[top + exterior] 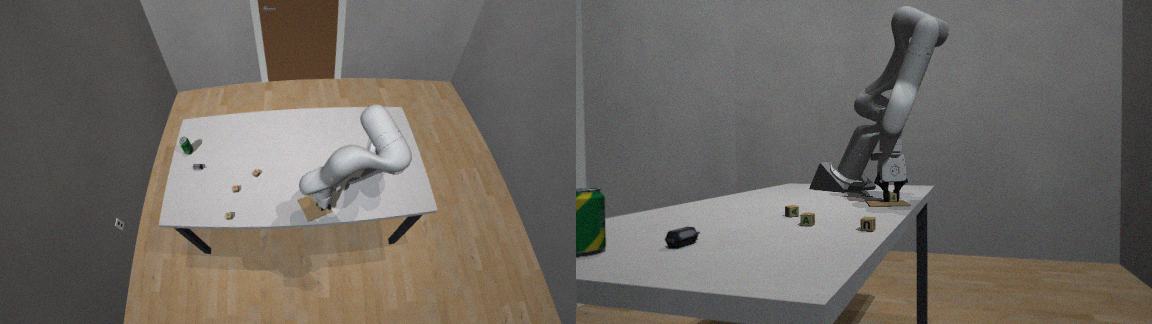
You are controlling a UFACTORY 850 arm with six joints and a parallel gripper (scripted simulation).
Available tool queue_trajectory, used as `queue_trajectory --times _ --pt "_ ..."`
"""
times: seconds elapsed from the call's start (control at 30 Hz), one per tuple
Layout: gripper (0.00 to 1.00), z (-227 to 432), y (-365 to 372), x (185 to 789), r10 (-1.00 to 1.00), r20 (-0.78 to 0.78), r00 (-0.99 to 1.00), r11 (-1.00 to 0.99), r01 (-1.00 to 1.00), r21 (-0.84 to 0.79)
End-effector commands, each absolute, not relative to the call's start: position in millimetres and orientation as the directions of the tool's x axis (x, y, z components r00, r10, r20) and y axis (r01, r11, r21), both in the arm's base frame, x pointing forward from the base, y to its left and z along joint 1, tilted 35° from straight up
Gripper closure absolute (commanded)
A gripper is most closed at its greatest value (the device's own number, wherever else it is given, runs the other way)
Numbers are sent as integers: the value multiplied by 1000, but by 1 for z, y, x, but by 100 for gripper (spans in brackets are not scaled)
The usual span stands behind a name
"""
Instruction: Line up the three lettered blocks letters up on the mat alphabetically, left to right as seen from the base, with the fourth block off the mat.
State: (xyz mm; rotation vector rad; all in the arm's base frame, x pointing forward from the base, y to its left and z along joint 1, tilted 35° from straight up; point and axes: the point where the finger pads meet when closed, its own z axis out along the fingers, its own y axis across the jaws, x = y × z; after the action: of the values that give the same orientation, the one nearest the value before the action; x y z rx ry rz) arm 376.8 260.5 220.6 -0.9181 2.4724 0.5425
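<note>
A brown mat (313, 208) lies near the table's front edge; it also shows in the exterior view (887, 203). My gripper (890, 196) stands low over the mat, shut on a small wooden block (893, 197) that rests on the mat. In the top view the arm hides this block and part of the gripper (325, 202). Three more wooden blocks lie off the mat on the white table: one (868, 223) near the table edge, one with a green A on its side (807, 219), and one (791, 211) beside it. They show in the top view too (229, 215) (236, 188) (256, 173).
A green and yellow can (186, 145) stands at the table's far left corner, also in the exterior view (589, 220). A small black object (199, 166) lies near it, also in the exterior view (681, 236). The arm's base (836, 178) sits behind the mat.
</note>
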Motion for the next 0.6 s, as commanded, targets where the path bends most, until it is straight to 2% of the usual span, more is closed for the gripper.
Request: queue_trajectory --times 0.0,0.57 --pt "72 221 261 377 -507 -530 -680 702 -683 203" --pt "72 244 247 370 -507 -530 -679 702 -683 203"
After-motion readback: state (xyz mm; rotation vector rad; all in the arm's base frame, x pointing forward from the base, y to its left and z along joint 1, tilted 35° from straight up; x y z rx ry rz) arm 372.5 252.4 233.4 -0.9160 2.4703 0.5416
